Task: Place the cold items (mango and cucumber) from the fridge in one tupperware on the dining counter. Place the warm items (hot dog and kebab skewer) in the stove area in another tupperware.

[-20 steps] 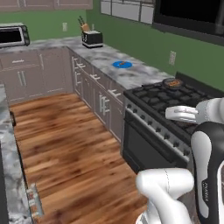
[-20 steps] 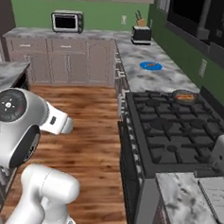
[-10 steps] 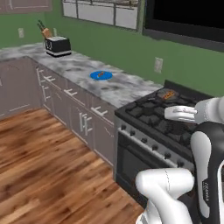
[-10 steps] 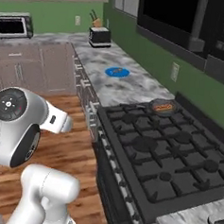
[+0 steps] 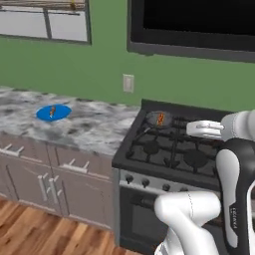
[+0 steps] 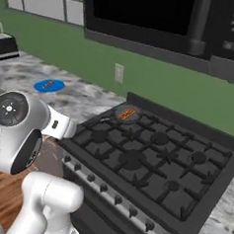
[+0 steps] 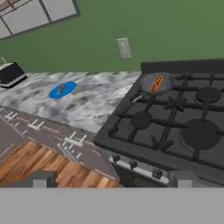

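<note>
The hot dog (image 7: 156,83) lies in a small grey pan (image 5: 160,118) on the back left burner of the black gas range (image 6: 151,156). It also shows as a reddish streak in the right base view, hot dog (image 6: 127,113). A thin brown kebab skewer (image 7: 61,88) rests on a flat round blue plate (image 5: 53,112) on the marbled worktop left of the range. My gripper (image 7: 109,181) hangs open in front of the range, well short of the pan, with nothing between its fingertips (image 7: 40,179). Mango, cucumber, fridge, tupperwares and dining counter are out of view.
A dark toaster (image 7: 11,72) stands at the far left of the worktop (image 5: 94,127). Grey drawers with bar handles (image 5: 74,167) run below it, over wood flooring (image 7: 39,162). A black microwave (image 6: 146,14) hangs above the range.
The whole picture has shifted: the base has turned and driven toward the range, which now looms larger and closer. Pan, hot dog, plate and skewer lie as before.
</note>
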You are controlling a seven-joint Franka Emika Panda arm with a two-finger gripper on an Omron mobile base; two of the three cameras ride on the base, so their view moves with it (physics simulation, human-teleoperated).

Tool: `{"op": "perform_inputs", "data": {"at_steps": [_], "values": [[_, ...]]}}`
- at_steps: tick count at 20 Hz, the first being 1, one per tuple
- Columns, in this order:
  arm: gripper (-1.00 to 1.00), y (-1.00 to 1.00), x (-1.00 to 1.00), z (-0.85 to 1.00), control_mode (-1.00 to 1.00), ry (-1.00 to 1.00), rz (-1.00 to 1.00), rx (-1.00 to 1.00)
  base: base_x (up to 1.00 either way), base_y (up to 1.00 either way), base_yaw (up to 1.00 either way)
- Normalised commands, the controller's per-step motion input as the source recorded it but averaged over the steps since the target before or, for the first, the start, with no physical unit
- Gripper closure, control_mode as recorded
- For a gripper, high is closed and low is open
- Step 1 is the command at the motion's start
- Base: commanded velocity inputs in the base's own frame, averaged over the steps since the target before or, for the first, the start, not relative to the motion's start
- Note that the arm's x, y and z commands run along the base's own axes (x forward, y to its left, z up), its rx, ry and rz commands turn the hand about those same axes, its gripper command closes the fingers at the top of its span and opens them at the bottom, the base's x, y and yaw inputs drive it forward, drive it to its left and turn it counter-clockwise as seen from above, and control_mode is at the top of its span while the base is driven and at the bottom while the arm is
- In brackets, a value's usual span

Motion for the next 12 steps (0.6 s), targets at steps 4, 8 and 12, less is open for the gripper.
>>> {"op": "perform_inputs", "data": {"at_steps": [4,8,12], "values": [[-1.00,0.00,0.00,0.00,1.00,0.00,0.00,0.00,0.57,0.80,-0.73],[-1.00,0.00,0.00,0.00,1.00,0.00,0.00,0.00,0.53,0.87,-0.70],[-1.00,0.00,0.00,0.00,1.00,0.00,0.00,0.00,0.40,0.63,-0.54]]}}
